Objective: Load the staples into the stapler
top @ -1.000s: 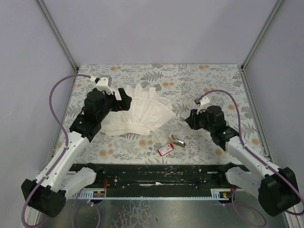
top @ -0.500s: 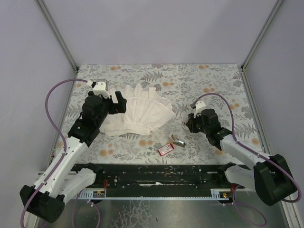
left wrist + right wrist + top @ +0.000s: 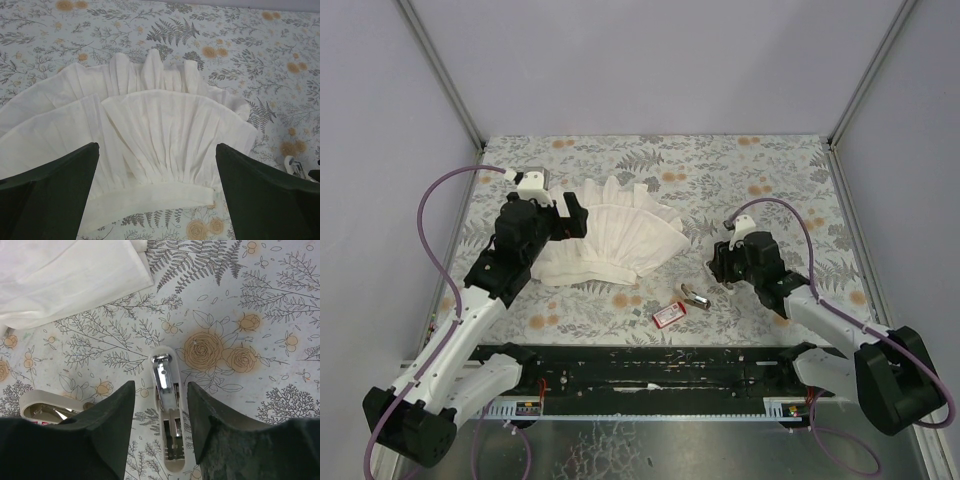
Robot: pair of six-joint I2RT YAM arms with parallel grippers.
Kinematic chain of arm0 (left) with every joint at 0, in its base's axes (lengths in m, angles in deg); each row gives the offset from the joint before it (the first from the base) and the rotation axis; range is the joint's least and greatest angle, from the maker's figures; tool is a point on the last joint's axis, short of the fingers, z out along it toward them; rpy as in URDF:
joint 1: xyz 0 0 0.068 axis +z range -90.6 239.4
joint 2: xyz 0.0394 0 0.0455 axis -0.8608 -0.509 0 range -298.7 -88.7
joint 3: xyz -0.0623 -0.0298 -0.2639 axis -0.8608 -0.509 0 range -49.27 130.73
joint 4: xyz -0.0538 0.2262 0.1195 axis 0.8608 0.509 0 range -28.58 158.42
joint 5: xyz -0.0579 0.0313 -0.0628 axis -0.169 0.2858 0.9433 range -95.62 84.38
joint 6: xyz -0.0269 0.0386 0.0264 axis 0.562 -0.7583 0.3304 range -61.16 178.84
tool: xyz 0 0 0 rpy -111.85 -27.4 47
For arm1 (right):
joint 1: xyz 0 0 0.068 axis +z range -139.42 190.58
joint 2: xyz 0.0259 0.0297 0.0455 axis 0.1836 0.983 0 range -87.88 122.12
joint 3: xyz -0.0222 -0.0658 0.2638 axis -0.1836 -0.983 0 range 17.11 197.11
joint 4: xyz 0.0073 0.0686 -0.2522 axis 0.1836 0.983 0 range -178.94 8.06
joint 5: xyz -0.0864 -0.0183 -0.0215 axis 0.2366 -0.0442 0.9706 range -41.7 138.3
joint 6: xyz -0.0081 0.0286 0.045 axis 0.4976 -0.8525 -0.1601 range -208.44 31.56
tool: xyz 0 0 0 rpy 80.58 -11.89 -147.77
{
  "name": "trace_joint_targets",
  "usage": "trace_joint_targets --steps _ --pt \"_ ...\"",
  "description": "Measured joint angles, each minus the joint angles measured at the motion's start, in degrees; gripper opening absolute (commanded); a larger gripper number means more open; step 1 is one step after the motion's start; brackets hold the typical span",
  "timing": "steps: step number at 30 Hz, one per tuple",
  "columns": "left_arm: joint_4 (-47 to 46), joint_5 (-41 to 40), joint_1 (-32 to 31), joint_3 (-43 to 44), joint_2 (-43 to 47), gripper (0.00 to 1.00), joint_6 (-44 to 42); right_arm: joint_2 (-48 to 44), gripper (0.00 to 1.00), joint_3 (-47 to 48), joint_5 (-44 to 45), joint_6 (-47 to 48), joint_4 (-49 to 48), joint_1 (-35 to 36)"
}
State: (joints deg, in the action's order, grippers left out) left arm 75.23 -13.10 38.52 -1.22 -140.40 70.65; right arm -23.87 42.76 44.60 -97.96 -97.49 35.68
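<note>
A cream-and-silver stapler arm (image 3: 166,405) lies flat on the floral tabletop, between the open fingers of my right gripper (image 3: 161,387), which is low over it without touching. In the top view the right gripper (image 3: 714,263) hides this piece. A second cream and metal stapler piece (image 3: 47,411) lies to the left, also seen in the top view (image 3: 693,294), beside the small red staple box (image 3: 669,314). No staple strip shows. My left gripper (image 3: 576,215) is open and empty above the white pleated cloth (image 3: 150,130).
The white pleated cloth (image 3: 610,240) is spread at centre left on the floral table. A black rail (image 3: 650,375) runs along the near edge. Metal frame posts and grey walls stand at the back and sides.
My right gripper has moved down, over the stapler piece. My left gripper shifted slightly over the cloth. The red box and the other stapler piece have not moved.
</note>
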Motion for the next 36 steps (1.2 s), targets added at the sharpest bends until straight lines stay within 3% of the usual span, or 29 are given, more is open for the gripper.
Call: trace_joint_targets --steps 5,7,11,16,20,30,36 --pt "0.0 0.1 0.0 0.0 0.0 1.0 0.2 -1.2 0.6 -0.2 0.0 -1.0 0.0 0.0" --pt "0.0 0.1 0.0 0.0 0.0 1.0 0.2 -1.5 0.68 -0.2 0.0 -1.5 0.0 0.0" --pt "0.0 0.2 0.0 0.0 0.0 1.0 0.3 -3.4 0.7 -0.2 0.0 -2.1 0.4 0.0" --pt "0.0 0.9 0.0 0.0 -0.2 1.0 0.5 -6.6 0.6 0.6 0.2 -2.6 3.1 0.0" --pt "0.0 1.1 0.0 0.0 -0.4 1.0 0.7 -6.3 0.46 2.9 1.1 -3.5 6.2 0.0" --pt "0.0 1.1 0.0 -0.4 -0.6 1.0 1.4 -5.0 0.51 7.8 -5.7 -7.1 10.7 1.1" --pt "0.0 1.1 0.0 -0.4 -1.3 1.0 1.5 -1.9 0.49 15.1 -5.6 -7.9 13.9 11.7"
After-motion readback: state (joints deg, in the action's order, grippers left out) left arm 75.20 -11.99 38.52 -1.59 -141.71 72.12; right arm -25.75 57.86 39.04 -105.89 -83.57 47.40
